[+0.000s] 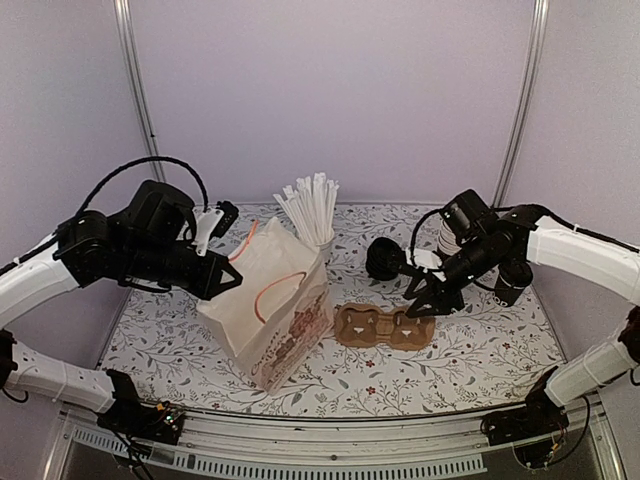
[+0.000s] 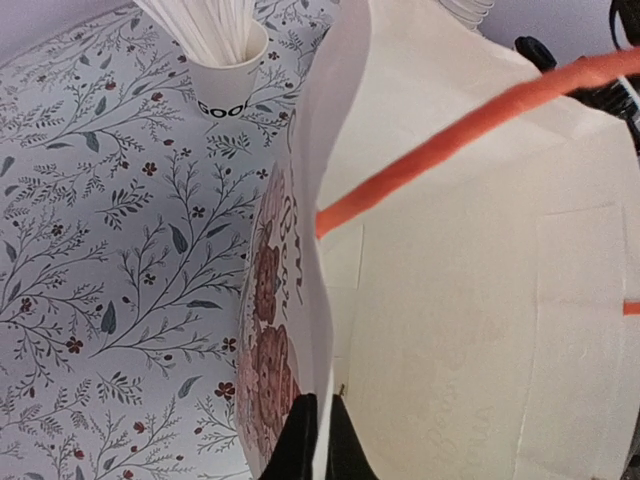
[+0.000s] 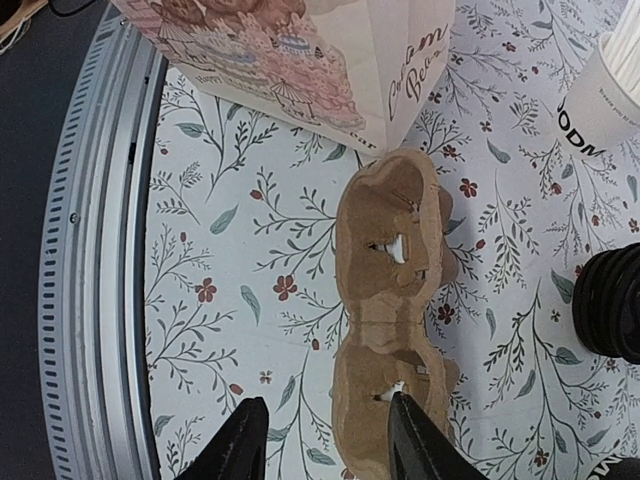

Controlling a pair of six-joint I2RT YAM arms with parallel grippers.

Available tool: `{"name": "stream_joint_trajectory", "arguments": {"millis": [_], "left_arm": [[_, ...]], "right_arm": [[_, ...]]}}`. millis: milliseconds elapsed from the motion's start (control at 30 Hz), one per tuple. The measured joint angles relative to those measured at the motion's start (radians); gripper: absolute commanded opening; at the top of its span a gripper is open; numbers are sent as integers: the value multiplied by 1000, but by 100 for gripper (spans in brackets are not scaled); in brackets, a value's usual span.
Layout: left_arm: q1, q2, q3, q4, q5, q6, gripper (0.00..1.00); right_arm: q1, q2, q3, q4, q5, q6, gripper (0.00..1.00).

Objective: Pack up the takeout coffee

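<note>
A stack of black lids stands behind the brown two-hole cup carrier [image 1: 385,326]; its dark side shows at the right edge of the right wrist view [image 3: 612,312]. A white paper bag [image 1: 270,300] with orange handles stands at centre left, open at the top. My left gripper [image 1: 226,276] is shut on the bag's upper wall edge [image 2: 322,300], one finger on each side of the paper. My right gripper [image 1: 428,300] is open and empty, just above the carrier's right end [image 3: 385,420].
A white cup of white straws [image 1: 316,222] stands behind the bag and shows in both wrist views [image 2: 226,78] [image 3: 608,100]. A black cup [image 1: 513,282] stands at the back right, partly hidden by the right arm. The metal front rail [image 3: 100,280] runs along the table edge.
</note>
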Motion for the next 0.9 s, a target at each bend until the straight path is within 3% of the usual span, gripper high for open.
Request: {"name": "stream_joint_trajectory", "arguments": {"millis": [333,700,800,900], "left_arm": [[124,60,6,14,103,166,0],[188,160,51,57,263,309,0],[190,164,51,69,288,331,6],[195,165,51,75,301,354,22]], "right_arm": [[13,194,-29,110,108,6,31],[13,302,10,196,257,39,35],[13,302,23,200,260,37,41],[13,302,24,198,256,14,47]]}}
